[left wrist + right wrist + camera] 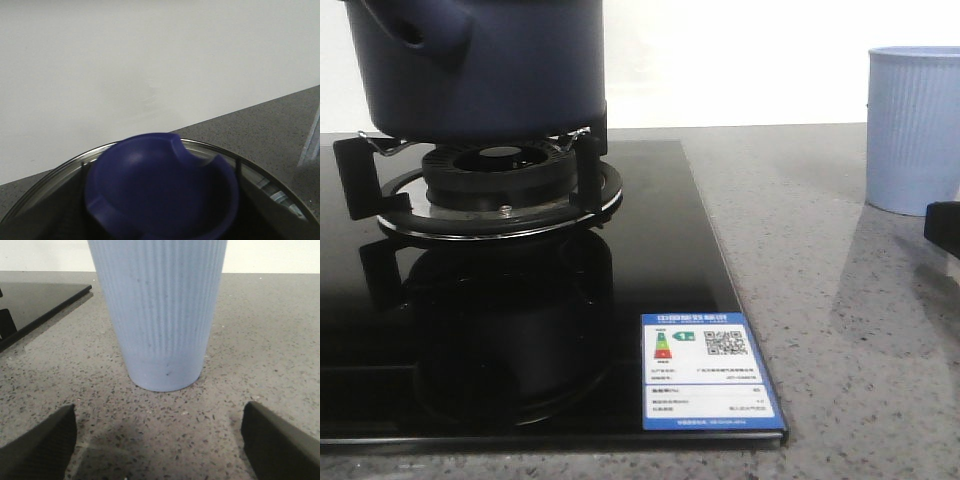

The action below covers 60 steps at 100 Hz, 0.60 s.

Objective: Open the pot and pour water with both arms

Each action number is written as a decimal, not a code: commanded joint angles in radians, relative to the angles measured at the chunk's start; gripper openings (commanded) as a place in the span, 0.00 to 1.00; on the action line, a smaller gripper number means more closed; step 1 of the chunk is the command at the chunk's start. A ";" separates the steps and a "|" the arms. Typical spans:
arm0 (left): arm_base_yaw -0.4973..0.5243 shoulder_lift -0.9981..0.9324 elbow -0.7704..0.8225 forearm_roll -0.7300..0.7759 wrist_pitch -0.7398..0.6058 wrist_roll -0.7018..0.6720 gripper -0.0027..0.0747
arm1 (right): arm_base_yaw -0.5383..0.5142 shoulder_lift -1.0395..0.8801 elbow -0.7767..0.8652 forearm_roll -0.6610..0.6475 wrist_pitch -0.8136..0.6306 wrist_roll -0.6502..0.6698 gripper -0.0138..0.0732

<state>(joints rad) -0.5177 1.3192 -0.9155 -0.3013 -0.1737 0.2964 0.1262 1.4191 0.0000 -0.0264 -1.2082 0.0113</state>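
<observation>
Front view, pot: I see the dark navy pot (480, 65) sitting on the black pan support (365, 175) of the gas burner (500, 175), upper left of frame; its top is cut off by the frame edge, so I cannot see a lid here.
Front view, handle socket: the stubby hollow socket (425, 30) sticks out of the pot wall toward the camera and left.
Front view, hob: black glass hob (520, 340) lies on the grey speckled bench (840, 330); an energy label (705, 372) is stuck at its near right corner.
Front view, cup: light blue ribbed plastic cup (915, 125) stands upright on the bench at the right edge, well apart from the pot.
Front view, right hand: only a small black block (942, 225) shows at the right edge, just beside the cup's base.
Left wrist view, lid: a navy knob (160, 187) fills the lower middle, blurred and very close, on a glass lid with a metal rim (250, 172).
Left wrist view, left hand: two dark, blurred fingers show at the bottom; they are apart, one on each side of the knob.
Right wrist view, cup: the cup (159, 310) stands upright on the bench (260, 345), centred ahead of the right hand (160, 445).
Right wrist view, right hand: two black fingers (42, 447) stand wide apart, touching nothing.
Right wrist view, hob: its edge (45, 302) shows to one side.
</observation>
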 commanded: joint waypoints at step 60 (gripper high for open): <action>-0.013 -0.018 -0.041 0.007 -0.100 -0.010 0.69 | -0.007 -0.009 0.027 0.007 -0.109 0.023 0.86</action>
<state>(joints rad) -0.5224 1.3317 -0.9176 -0.2994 -0.1794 0.2946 0.1262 1.4191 0.0000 -0.0264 -1.2082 0.0113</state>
